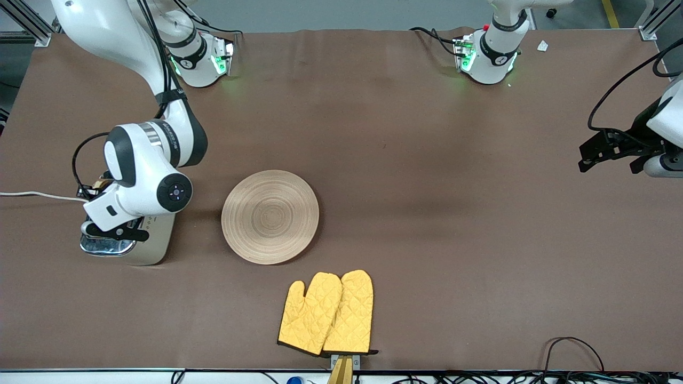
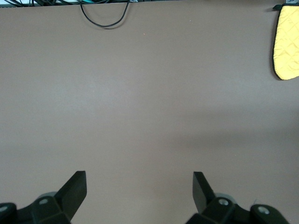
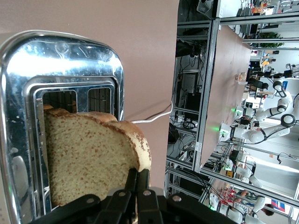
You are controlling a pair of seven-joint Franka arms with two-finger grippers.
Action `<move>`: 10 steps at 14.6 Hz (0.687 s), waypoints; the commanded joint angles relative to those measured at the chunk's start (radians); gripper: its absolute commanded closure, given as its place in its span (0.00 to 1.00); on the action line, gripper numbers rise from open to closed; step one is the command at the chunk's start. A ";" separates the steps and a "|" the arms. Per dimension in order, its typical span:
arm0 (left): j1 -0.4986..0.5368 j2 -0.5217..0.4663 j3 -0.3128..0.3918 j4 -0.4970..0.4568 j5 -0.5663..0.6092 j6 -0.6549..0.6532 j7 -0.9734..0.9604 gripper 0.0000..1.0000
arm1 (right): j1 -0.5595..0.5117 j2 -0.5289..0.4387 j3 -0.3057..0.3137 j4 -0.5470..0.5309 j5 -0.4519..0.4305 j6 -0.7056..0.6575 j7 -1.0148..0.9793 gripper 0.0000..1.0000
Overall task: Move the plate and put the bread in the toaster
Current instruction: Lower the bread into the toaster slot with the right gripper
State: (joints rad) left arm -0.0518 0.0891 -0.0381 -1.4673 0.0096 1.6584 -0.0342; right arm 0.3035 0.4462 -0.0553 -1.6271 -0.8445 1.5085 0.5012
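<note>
The toaster (image 1: 157, 240) stands at the right arm's end of the table, with its chrome top (image 3: 60, 60) filling the left part of the right wrist view. My right gripper (image 3: 138, 171) is over the toaster and shut on the crust edge of the bread (image 3: 88, 154). The slice stands on edge at one slot and most of it is outside; how deep it sits is hidden. In the front view the wrist hides most of the gripper (image 1: 97, 188). The plate (image 1: 270, 216) lies bare on the table beside the toaster. My left gripper (image 1: 582, 158) waits open and empty over bare table (image 2: 139, 175).
Two yellow oven mitts (image 1: 326, 313) lie nearer to the front camera than the plate; one shows in the left wrist view (image 2: 287, 44). The toaster's white cord (image 1: 32, 195) runs off the table edge. Black cables (image 2: 105, 18) lie at the front edge.
</note>
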 commanded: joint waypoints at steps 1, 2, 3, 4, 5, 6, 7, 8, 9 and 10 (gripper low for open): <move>0.004 -0.014 -0.003 -0.015 -0.006 0.011 0.005 0.00 | -0.023 0.026 0.009 0.021 -0.019 -0.002 -0.003 0.98; 0.004 -0.014 -0.003 -0.015 -0.006 0.011 0.005 0.00 | -0.023 0.037 0.008 0.021 -0.015 -0.004 -0.001 0.80; 0.004 -0.014 -0.002 -0.015 -0.005 0.011 0.005 0.00 | -0.027 0.042 0.009 0.023 -0.013 -0.005 0.000 0.46; 0.004 -0.014 -0.002 -0.015 -0.005 0.011 0.005 0.00 | -0.036 0.042 0.009 0.024 -0.011 -0.004 0.000 0.28; 0.004 -0.014 -0.002 -0.015 -0.005 0.011 0.005 0.00 | -0.040 0.042 0.009 0.036 -0.005 -0.004 0.000 0.14; 0.004 -0.014 -0.002 -0.015 -0.005 0.011 0.005 0.00 | -0.044 0.042 0.009 0.042 -0.004 -0.004 0.000 0.01; 0.006 -0.014 -0.002 -0.015 -0.006 0.011 0.005 0.00 | -0.043 0.042 0.011 0.047 0.004 -0.004 0.000 0.00; 0.006 -0.014 -0.002 -0.015 -0.005 0.011 0.005 0.00 | -0.043 0.042 0.009 0.052 0.011 -0.007 0.000 0.00; 0.006 -0.014 -0.002 -0.015 -0.006 0.011 0.005 0.00 | -0.041 0.042 0.011 0.059 0.021 -0.007 -0.001 0.00; 0.006 -0.014 -0.002 -0.015 -0.006 0.011 0.005 0.00 | -0.043 0.042 0.011 0.070 0.028 -0.008 -0.001 0.00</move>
State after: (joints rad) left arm -0.0508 0.0891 -0.0378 -1.4676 0.0096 1.6584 -0.0342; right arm 0.2715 0.4820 -0.0554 -1.5884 -0.8366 1.5108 0.5019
